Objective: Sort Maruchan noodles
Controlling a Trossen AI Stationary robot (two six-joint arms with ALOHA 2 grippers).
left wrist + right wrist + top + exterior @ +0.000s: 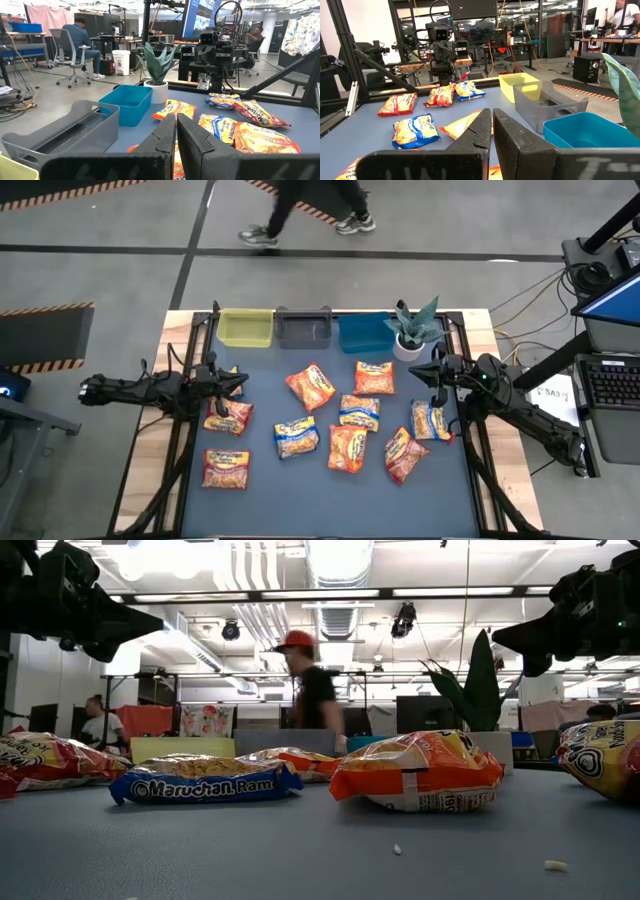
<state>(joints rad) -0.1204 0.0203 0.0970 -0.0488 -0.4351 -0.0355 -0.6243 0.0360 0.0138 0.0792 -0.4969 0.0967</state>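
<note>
The Maruchan noodles [340, 420] lie scattered flat over the blue table [270, 495] — three or four toward its left edge, the rest spread from the middle to the right edge, none in the bins yet. Those bins line the far edge: a yellow-green bin [245, 327], a grey bin [304, 328] and a blue bin [365, 331], with a potted plant [412, 330] at the far right corner. The left gripper [238, 384] hangs over the packets at the left edge, its fingers pressed together on nothing; the right gripper [416, 373] hovers near the plant, likewise closed and empty. By the look of them the packets will be light, crinkly and a bit slippery, with a brittle block inside — I'd pinch one across its short width or by a sealed end, gently, since a hard squeeze could crack the noodles or let the plastic skid free. A person [305, 210] walks past beyond the table.
</note>
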